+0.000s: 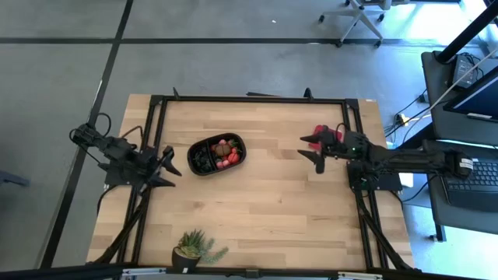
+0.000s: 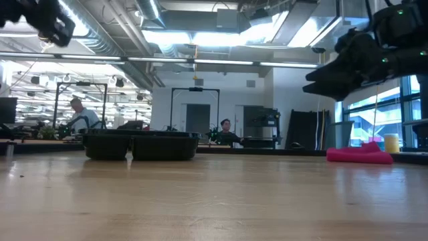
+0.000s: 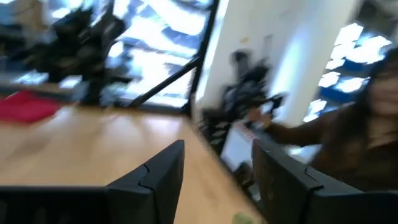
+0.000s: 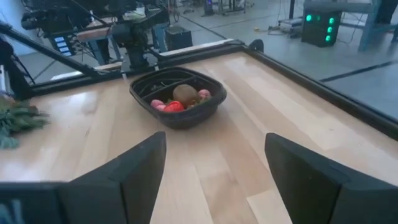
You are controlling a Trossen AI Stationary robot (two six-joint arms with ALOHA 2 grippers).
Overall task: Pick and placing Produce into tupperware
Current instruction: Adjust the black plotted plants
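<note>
The black tupperware (image 1: 192, 158) stands on the wooden table a little left of its middle. Inside it lies the produce (image 1: 228, 153): red pieces and one brown round piece (image 4: 185, 93), with dark bits in the left compartment. My left gripper (image 1: 173, 167) hovers open near the table's left edge, left of the tupperware. My right gripper (image 1: 310, 155) hovers open toward the table's right, its fingers pointing at the tupperware (image 4: 180, 118). Nothing is between the fingers of either gripper (image 3: 217, 152) (image 4: 214, 140).
A flat red object (image 1: 319, 134) lies at the far right of the table, partly under my right arm. A green spiky potted plant (image 1: 194, 249) stands at the near edge. A black frame rims the table. Bare wood lies between the tupperware and my right gripper.
</note>
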